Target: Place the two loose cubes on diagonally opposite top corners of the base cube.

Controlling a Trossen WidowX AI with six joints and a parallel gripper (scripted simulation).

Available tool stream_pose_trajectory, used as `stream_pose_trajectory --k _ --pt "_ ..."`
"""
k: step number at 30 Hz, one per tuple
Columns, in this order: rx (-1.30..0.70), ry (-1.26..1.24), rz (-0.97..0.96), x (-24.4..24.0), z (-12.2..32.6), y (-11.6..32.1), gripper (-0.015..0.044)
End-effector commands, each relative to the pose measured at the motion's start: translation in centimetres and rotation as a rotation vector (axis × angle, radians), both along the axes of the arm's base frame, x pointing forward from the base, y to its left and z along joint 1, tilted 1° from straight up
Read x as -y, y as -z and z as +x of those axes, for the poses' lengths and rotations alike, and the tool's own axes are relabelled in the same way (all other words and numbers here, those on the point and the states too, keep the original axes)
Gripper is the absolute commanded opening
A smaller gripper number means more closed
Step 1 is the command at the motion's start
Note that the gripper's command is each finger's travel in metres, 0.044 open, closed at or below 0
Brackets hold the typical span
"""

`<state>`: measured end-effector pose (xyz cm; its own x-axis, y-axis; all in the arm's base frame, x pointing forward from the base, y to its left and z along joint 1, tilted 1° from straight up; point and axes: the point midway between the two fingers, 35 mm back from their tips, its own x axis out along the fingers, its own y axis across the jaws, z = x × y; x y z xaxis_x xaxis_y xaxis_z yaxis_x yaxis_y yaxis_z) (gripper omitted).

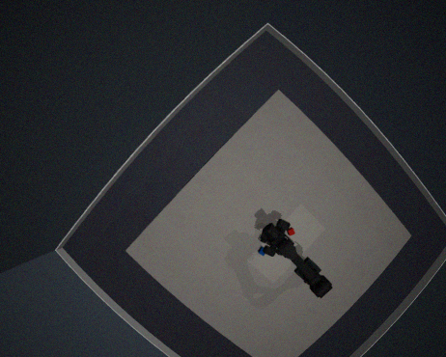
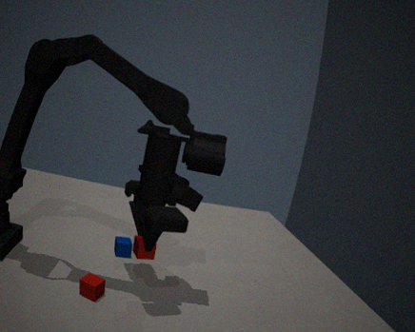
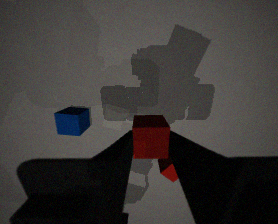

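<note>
My gripper (image 2: 148, 244) (image 3: 149, 134) points down and is shut on a red cube (image 2: 139, 252) (image 3: 151, 143). It holds this cube above the table; the top view does not show it under the arm. A blue cube (image 1: 262, 251) (image 2: 123, 247) (image 3: 72, 122) sits on the table, to the left of the held cube in the wrist view and apart from it. A second red cube (image 1: 291, 232) (image 2: 92, 287) (image 3: 170, 173) rests on the table, partly hidden by the right finger in the wrist view. No cube is on top of another.
The pale table (image 1: 208, 193) (image 2: 269, 273) has its right edge far from the cubes in the exterior view. The arm's base (image 2: 3, 242) stands at the left there. Dark arm and gripper shadows fall around the cubes.
</note>
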<state>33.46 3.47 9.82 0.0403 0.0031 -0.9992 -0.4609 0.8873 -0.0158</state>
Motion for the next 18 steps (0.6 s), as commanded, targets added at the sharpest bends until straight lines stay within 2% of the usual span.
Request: stream_pose_trajectory --k 1,11,18 --pt "0.007 0.005 -0.004 0.1 0.0 -1.5 0.0105" --pt "0.007 0.005 -0.004 0.1 -0.6 -4.4 0.0105" --pt "0.006 -0.078 -0.007 -1.1 -1.2 -4.0 0.0105"
